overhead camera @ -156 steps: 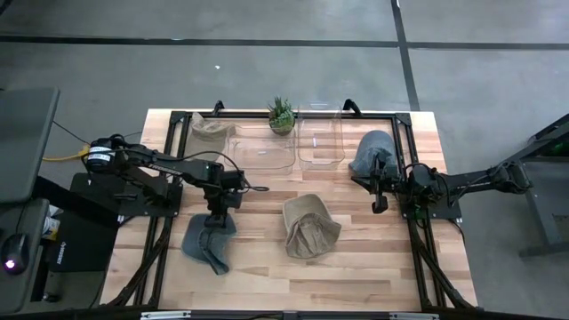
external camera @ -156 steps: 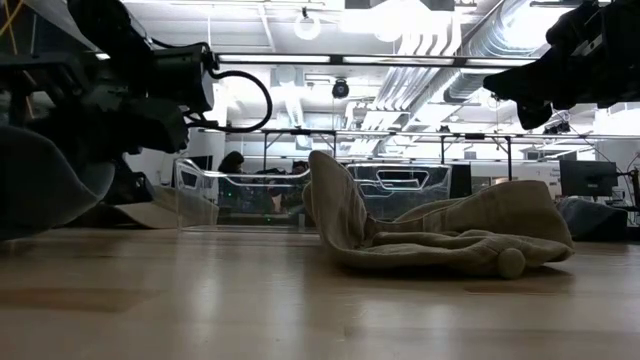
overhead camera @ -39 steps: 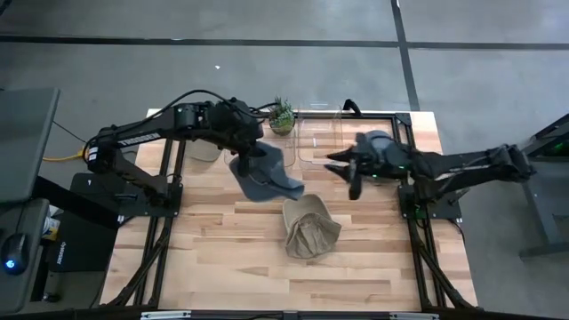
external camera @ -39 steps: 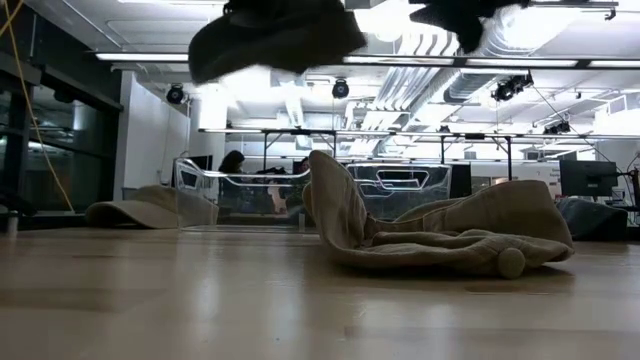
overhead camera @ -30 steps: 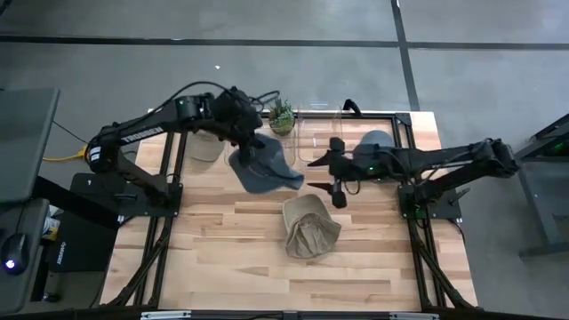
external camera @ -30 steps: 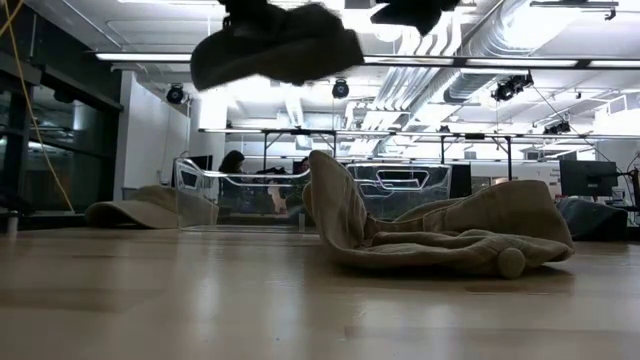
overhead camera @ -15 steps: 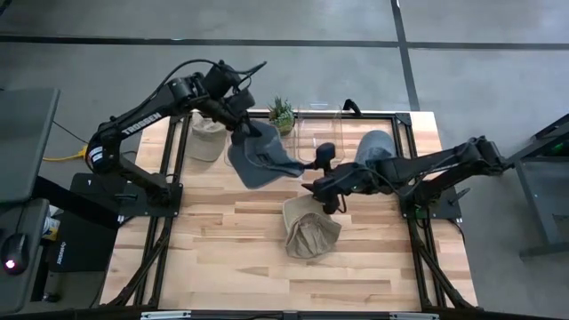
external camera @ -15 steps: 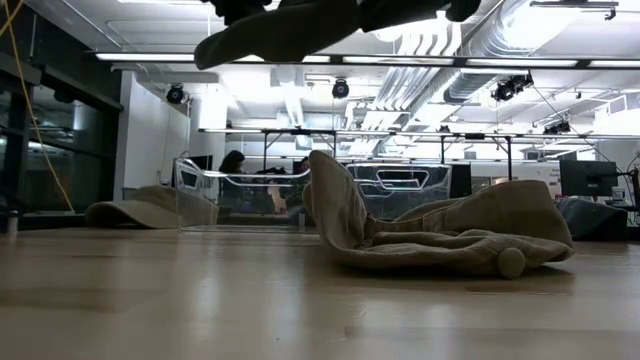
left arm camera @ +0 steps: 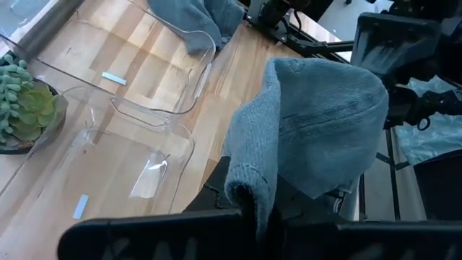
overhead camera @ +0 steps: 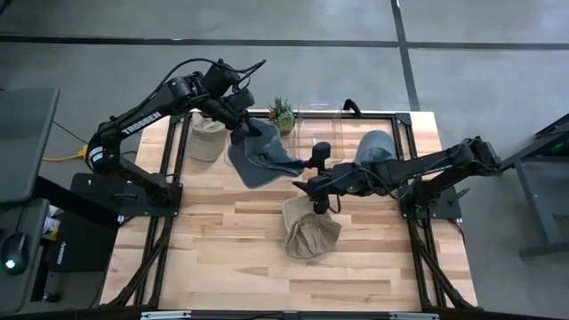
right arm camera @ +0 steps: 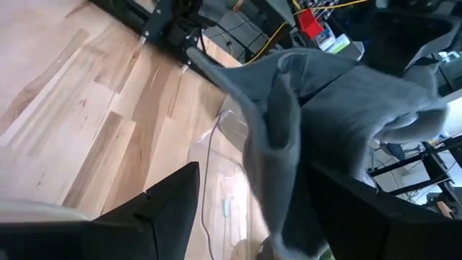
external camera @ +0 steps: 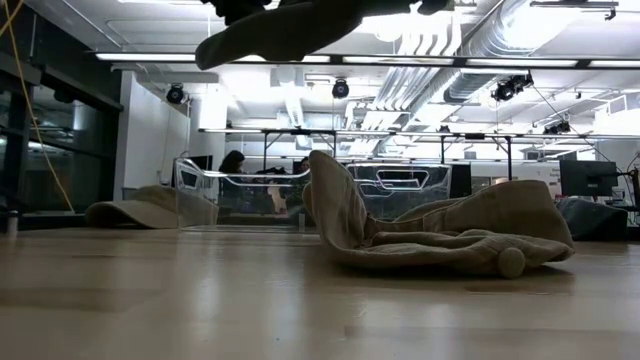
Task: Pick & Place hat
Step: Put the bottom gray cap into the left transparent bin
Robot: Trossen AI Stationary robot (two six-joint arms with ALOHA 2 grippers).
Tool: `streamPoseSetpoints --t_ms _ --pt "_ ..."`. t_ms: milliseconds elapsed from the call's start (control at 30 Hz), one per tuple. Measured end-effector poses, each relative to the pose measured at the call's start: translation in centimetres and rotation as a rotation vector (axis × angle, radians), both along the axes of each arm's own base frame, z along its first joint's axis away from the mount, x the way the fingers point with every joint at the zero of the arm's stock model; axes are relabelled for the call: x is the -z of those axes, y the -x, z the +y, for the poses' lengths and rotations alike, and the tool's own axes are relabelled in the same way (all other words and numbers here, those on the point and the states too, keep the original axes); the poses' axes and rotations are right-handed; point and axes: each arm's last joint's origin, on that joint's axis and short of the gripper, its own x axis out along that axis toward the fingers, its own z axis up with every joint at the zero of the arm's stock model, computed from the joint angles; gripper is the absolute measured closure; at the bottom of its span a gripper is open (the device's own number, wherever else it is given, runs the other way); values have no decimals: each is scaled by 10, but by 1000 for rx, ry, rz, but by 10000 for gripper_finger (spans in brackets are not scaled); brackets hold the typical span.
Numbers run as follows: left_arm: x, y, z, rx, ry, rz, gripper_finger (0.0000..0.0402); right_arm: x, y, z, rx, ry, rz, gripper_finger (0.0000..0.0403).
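Note:
A grey-blue hat [overhead camera: 260,156] hangs in the air over the table's far middle, with my left gripper [overhead camera: 241,127] shut on it. It shows at the top of the low view as a dark hat [external camera: 280,30]. My right gripper [overhead camera: 308,188] stands open at the hat's right edge; in its wrist view the hanging cloth [right arm camera: 285,137] lies between its two spread fingers [right arm camera: 170,202], and I cannot tell whether they touch it. A tan hat [overhead camera: 309,228] lies crumpled on the table below, resting on its flattened side. My left gripper pinches the hat's rolled edge [left arm camera: 249,189] between its two fingers, the cloth bunched into a fold there. The fingers come from above and from the far left. The hat hangs slack below and to the right of them, lifted clear of the table and the bins.
Two clear bins [overhead camera: 267,147] [overhead camera: 322,138] stand at the far middle, with a small plant [overhead camera: 282,114] behind them. Another tan hat [overhead camera: 209,135] lies at the far left and a grey-blue one [overhead camera: 378,147] at the far right. Bare wood lies toward the near edge.
My right gripper has reached toward the table's left and a little nearer, up to the held hat's right edge, and has opened. My left gripper has carried the hat up and well toward the far edge, then held it still, clear of the table.

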Motion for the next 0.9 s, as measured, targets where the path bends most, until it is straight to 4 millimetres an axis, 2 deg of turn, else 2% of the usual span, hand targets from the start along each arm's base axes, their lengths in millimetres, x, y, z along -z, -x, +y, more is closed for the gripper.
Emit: streamPoseSetpoints --t_ms 167,400,533,700,900 --pt "0 0 0 0 10 -2 401 -2 -1 0 8 -4 -21 182" --pt "-1 0 0 5 19 -11 401 -2 -2 -7 -10 -48 -26 254" --pt "-1 -1 0 8 24 -18 401 -4 -3 -7 -12 -53 -56 303" --pt "-1 -1 0 5 19 -22 401 -7 -4 -6 -14 -97 -97 388" --pt "-1 -1 1 -21 -1 -9 388 -7 -5 -7 -23 -172 -115 397"
